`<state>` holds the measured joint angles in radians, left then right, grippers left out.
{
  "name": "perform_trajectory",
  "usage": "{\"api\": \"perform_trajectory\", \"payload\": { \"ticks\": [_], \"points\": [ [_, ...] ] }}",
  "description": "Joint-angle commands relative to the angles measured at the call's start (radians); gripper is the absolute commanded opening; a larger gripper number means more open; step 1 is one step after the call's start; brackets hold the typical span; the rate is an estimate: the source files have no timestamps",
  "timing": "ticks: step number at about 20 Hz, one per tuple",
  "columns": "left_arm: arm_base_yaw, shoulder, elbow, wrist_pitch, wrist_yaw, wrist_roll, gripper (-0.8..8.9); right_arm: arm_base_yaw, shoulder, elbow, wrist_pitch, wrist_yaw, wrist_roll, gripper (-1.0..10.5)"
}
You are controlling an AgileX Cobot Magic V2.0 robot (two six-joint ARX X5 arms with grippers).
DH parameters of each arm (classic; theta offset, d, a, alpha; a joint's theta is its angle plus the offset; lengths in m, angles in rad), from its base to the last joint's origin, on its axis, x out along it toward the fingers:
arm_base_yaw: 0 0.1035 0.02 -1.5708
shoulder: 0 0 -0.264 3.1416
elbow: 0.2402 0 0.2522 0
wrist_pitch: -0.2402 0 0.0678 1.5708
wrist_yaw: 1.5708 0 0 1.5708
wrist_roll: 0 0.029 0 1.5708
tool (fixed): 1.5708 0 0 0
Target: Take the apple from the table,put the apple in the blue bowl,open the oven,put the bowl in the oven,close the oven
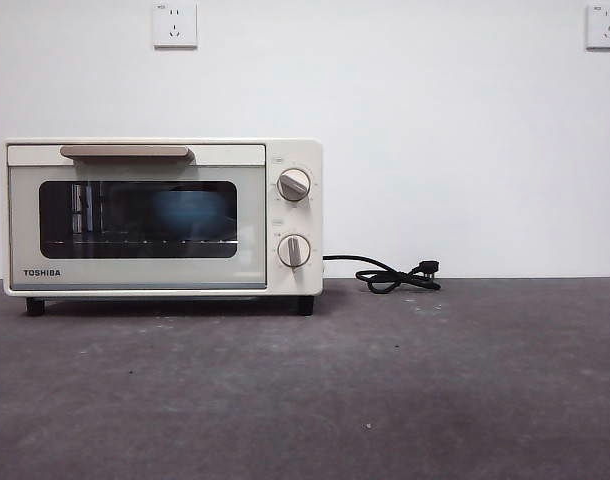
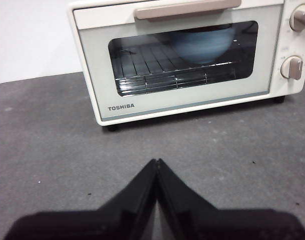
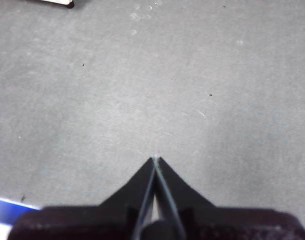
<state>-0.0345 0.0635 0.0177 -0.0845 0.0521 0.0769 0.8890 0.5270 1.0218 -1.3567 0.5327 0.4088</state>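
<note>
The cream-white oven (image 1: 163,217) stands at the left of the table (image 1: 385,380) with its dark glass door closed and the beige handle (image 1: 125,152) up. Behind the glass, the blue bowl (image 1: 193,212) rests on the wire rack; it also shows in the left wrist view as the blue bowl (image 2: 202,44) inside the oven (image 2: 187,65). The apple is hidden from every view. My left gripper (image 2: 157,161) is shut and empty, held back over the table in front of the oven. Shut with nothing in it, my right gripper (image 3: 155,159) hangs over bare table (image 3: 152,90).
The oven's black cord and plug (image 1: 395,275) lie on the table to the right of the oven, by the white wall. Two wall sockets (image 1: 175,24) sit high on the wall. A blue and white edge (image 3: 7,207) shows beside my right gripper.
</note>
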Motion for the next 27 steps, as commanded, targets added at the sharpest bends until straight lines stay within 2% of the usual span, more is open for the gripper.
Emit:
{"api": "perform_trajectory", "payload": {
  "ticks": [1,6,12,15,27],
  "points": [
    [0.017,-0.017,-0.01,-0.007,-0.041,-0.022,-0.04,0.001,0.0,-0.005,-0.021,0.003,0.009,0.0],
    [0.05,-0.053,-0.01,-0.086,-0.078,-0.029,-0.04,0.001,0.0,-0.005,-0.021,0.003,0.009,0.0],
    [0.052,-0.06,-0.01,-0.088,-0.076,-0.036,-0.04,0.001,0.0,-0.005,-0.021,0.003,0.009,0.0],
    [0.051,-0.06,-0.01,-0.079,-0.071,-0.075,-0.04,0.001,0.0,-0.005,-0.021,0.003,0.009,0.0],
    [0.051,-0.008,-0.01,-0.079,-0.071,-0.075,-0.04,0.001,0.0,-0.005,-0.021,0.003,0.009,0.0]
  ]
}}
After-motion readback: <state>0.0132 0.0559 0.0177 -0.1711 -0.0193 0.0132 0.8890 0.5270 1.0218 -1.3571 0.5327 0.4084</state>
